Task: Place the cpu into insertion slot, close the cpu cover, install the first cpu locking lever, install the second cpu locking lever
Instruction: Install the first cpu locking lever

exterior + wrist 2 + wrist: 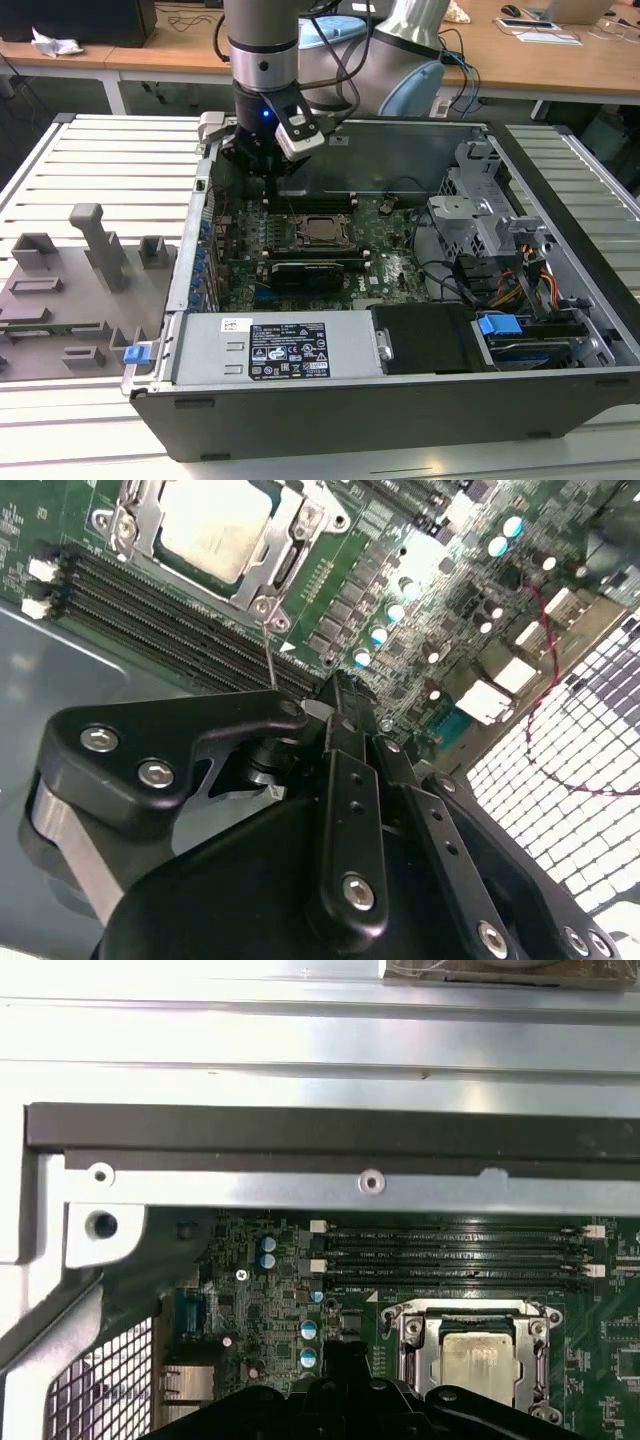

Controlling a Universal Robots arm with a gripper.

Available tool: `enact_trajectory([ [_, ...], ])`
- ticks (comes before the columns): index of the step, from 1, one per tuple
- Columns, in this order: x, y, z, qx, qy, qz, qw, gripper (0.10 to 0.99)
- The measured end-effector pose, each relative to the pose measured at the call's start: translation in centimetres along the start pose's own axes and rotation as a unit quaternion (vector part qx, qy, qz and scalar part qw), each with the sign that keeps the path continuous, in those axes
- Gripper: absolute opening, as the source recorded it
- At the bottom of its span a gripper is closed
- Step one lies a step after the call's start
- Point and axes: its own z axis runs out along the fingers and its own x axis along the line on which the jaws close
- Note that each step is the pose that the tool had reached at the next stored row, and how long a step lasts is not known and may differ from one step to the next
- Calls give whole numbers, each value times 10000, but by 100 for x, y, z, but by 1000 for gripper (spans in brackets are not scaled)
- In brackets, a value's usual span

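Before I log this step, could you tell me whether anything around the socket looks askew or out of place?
Nothing stands out. The cpu sits square under the cpu cover, and the gripper is beside a thin lever wire at the socket's corner.

- Stuck on the grey power supply box (205, 355) in the exterior view: a large black-and-white label (288, 350), dense with print and small symbols, none of it legible.
- Just beside that label, on the same box: a small white sticker (236, 324) with dark print, also unreadable.
- Printed in white on the green circuit board (250, 1290) in the first wrist view: tiny lettering along the memory slots (450, 1250), too fine to make out.
- Marked on the board at one corner of the insertion slot (400, 1312): a white triangle mark (372, 1298), seen in both wrist views.
- On the pale top of the cpu (215, 525): no readable marking.
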Motion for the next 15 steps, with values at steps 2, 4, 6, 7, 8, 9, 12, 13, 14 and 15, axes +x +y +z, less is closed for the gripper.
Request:
enact_trajectory([
  [2,0,25,4,0,0,0,10000,106],
  [4,-8,60,10,0,0,0,10000,106],
  [6,-47,81,16,0,3,-1,10000,106],
  [7,-67,85,18,0,4,0,10000,106],
  [8,-83,86,22,-1,5,0,10000,106],
  [9,-93,86,25,-1,5,0,10000,106],
  [12,-243,83,38,0,20,3,10000,106],
  [13,-298,83,43,0,30,1,10000,106],
  [14,-333,82,47,-1,36,3,10000,106],
  [15,-393,82,54,-1,47,4,10000,106],
])
